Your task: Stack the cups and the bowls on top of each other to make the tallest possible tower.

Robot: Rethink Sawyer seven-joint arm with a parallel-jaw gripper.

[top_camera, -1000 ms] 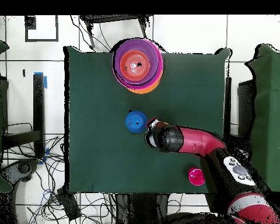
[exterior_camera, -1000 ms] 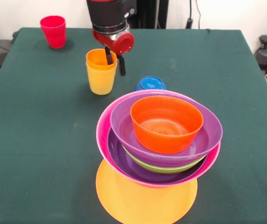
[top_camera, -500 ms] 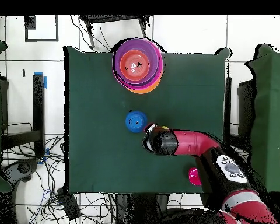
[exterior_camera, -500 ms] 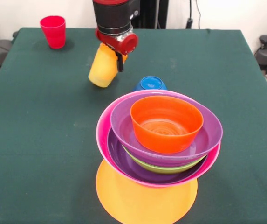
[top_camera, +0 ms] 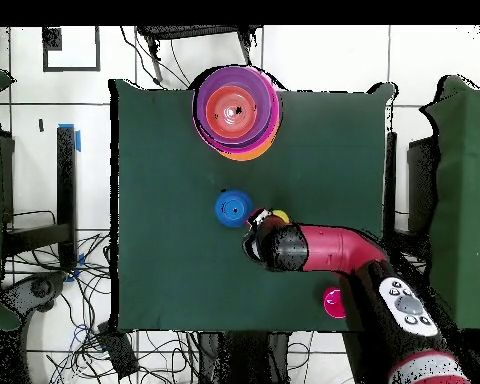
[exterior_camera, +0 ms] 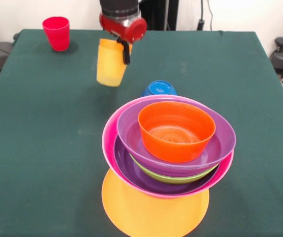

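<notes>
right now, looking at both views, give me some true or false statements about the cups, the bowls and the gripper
1. The gripper holds the yellow cups clear of the table. True.
2. The red cup sits inside the tower. False: it stands alone near a table corner, apart from the tower.
3. The red-orange bowl is the topmost piece of the tower. True.
4. The blue bowl stands upright, open side up. False: it lies upside down on the table, beyond the tower in the front view.
5. The pink bowl is the tower's base. False: the orange plate lies beneath it.
</notes>
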